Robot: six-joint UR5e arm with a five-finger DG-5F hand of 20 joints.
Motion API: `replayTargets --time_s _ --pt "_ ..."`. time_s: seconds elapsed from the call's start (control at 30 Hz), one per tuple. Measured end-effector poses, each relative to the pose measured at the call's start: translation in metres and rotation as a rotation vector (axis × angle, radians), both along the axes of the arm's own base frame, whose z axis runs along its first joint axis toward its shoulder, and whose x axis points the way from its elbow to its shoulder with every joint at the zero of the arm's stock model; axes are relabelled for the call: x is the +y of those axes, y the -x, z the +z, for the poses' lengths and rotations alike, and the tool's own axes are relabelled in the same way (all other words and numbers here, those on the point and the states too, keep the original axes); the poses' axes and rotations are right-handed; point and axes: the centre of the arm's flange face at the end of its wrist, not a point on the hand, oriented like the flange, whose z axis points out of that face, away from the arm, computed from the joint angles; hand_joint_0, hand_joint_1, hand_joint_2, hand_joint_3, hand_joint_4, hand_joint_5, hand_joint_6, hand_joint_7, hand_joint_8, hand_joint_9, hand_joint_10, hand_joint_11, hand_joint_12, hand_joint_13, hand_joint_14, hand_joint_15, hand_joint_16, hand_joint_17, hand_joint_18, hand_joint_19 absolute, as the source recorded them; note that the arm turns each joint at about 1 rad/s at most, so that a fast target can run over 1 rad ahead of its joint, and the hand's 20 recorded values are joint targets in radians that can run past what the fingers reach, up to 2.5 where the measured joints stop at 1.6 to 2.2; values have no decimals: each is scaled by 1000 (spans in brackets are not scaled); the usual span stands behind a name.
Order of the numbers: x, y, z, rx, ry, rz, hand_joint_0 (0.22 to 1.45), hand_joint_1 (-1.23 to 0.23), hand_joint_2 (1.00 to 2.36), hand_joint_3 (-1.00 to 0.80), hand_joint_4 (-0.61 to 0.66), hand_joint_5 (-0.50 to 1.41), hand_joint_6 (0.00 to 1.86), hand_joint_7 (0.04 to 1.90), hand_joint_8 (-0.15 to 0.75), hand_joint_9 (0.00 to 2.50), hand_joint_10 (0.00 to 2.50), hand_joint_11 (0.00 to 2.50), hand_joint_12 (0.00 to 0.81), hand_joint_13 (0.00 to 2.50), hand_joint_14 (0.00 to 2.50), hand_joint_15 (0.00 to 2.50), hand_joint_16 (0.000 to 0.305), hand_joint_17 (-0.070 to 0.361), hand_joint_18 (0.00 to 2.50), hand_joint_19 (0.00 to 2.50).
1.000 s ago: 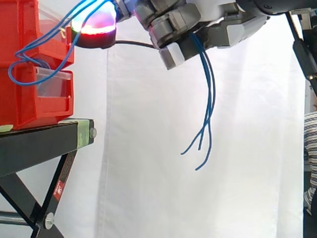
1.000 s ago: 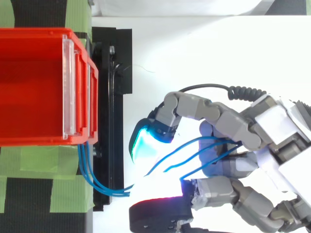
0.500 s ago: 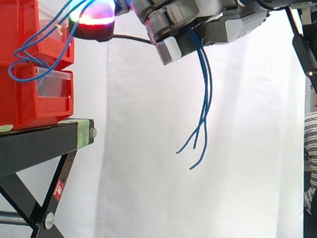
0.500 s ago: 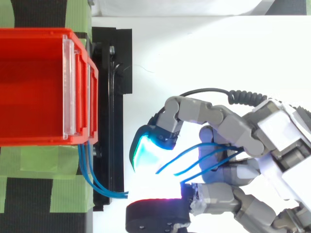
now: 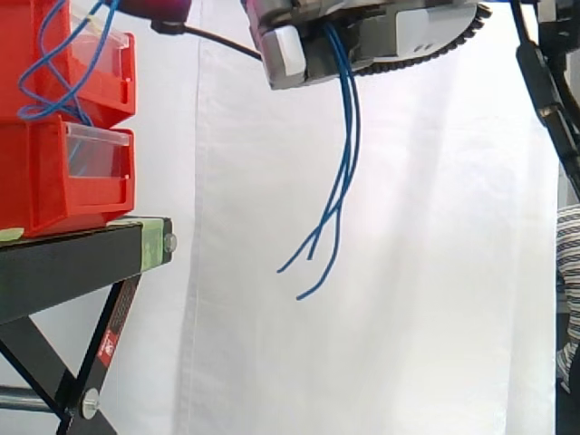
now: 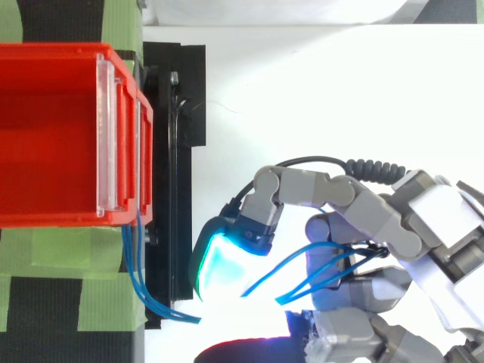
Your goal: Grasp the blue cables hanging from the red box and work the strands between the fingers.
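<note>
I held my hand [image 6: 393, 227] curled round the blue cables [image 5: 348, 136], which ran from the red box [image 5: 36, 190] through my fingers and dangled loose below. The grasp looked made to me. The next move called for rolling the strands between my fingers, gently and without tugging.

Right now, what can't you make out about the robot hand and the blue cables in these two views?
- Side view: the top edge cuts off most of the robot hand, so its hold on the blue cables is hidden.
- Top view: the fingertips' glow washes out the cables between the black stand and the robot hand; the bottom edge cuts off its lower fingers.
- Top view: the red box's front covers where the cables start.
</note>
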Motion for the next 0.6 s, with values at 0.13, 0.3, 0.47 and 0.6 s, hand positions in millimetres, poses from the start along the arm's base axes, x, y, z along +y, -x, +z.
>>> replayTargets --time_s 0.13,0.3,0.47,0.6 --pt "0 -1 2 -37 -36 -7 900 -610 1011 -748 242 231 710 1305 384 987 2500 2500 419 1081 2500 1644 46 104 1462 1184" --pt "2 -2 5 -69 -85 -32 902 -609 1011 -752 243 228 715 1310 384 987 2500 2500 419 1081 2500 1644 46 104 1462 1184" --pt "4 -2 7 -90 -115 -43 903 -609 1011 -746 244 228 720 1298 384 987 2500 2500 419 1081 2500 1644 46 104 1462 1184" --pt "8 -6 17 -120 -138 -43 904 -609 1011 -750 243 227 722 1297 384 987 2500 2500 419 1081 2500 1644 46 104 1462 1184"
